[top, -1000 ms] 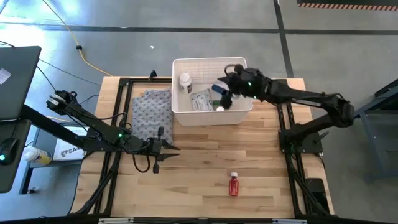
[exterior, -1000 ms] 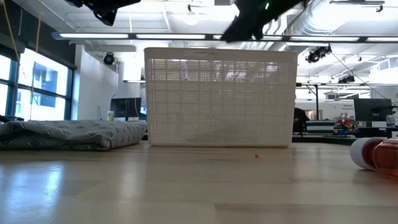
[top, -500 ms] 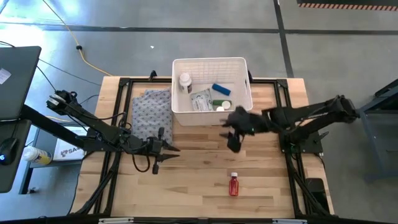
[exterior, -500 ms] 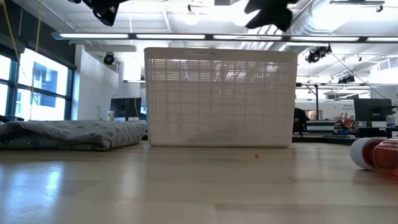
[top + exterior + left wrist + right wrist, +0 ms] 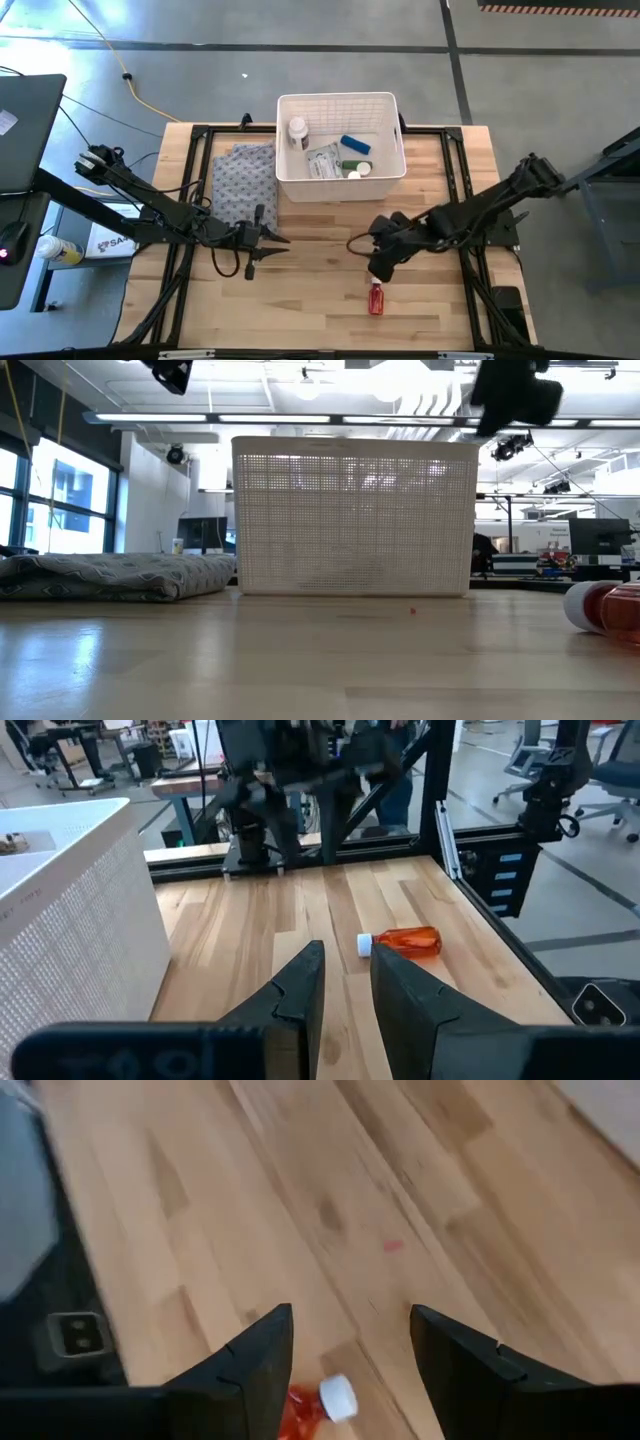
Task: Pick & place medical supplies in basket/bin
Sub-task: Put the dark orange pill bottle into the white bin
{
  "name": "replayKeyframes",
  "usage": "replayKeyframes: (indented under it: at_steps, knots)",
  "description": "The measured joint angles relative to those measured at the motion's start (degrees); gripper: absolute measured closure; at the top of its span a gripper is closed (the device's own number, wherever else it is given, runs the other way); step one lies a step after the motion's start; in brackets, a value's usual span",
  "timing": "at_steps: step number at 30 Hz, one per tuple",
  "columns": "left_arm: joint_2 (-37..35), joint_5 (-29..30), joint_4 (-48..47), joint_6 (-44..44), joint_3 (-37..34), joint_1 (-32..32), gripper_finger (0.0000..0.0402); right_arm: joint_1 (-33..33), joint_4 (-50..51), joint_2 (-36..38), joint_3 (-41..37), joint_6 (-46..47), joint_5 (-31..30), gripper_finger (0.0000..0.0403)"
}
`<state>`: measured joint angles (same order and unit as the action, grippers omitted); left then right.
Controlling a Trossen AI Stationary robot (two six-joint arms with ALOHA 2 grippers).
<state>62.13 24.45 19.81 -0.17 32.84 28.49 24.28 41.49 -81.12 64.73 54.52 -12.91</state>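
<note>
The white slotted basket stands at the table's far middle. It holds a white pill bottle, a blue block, a green tube and a crinkly packet. The red white-capped bottle lies on its side near the table's near edge, and also shows as the red bottle and the red bottle. My right gripper is open and hovers just on the far side of that bottle, touching nothing. My left gripper waits, open by a narrow gap, near the cloth.
A grey patterned cloth lies left of the basket. Black frame rails run along the table's left and right sides. Bare wood spreads between the basket and the near edge. In the low view the basket fills the middle.
My right gripper has left the space over the basket, swung toward the table's near edge and come down, ending just beyond the red bottle. The basket, its contents and the red bottle have stayed where they were.
</note>
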Motion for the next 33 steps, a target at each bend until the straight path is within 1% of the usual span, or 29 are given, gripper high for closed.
replayKeyframes:
  at_steps: [8,13,17,23,28,30,33]
  knots:
    - [0.0,0.0,0.2,1.9,0.0,0.0,0.0284,1.4,-0.1,-6.6,0.0,5.2,4.9,0.0197]
    - [0.0,0.0,1.2,1.4,0.0,0.0,0.0284,1.4,-0.1,-9.0,0.0,8.0,7.8,0.017]
    - [0.0,0.0,3.7,-0.3,0.0,0.0,0.0284,1.5,-0.1,-9.6,0.0,14.0,7.9,0.0153]
    - [0.0,0.5,5.0,-1.8,0.0,0.0,0.0284,3.8,-0.2,-11.7,0.0,23.1,7.2,0.0154]
    - [0.0,0.5,4.7,-1.8,0.0,0.0,0.0284,6.1,-0.2,-15.0,0.0,30.0,10.0,0.0154]
    - [0.0,0.5,4.7,-1.8,0.0,0.0,0.0284,6.7,-0.4,-16.3,0.0,31.5,11.3,0.0154]
    - [0.0,0.6,4.7,-2.1,0.0,0.0,0.0284,7.1,-1.6,-17.8,0.0,32.6,11.7,0.0155]
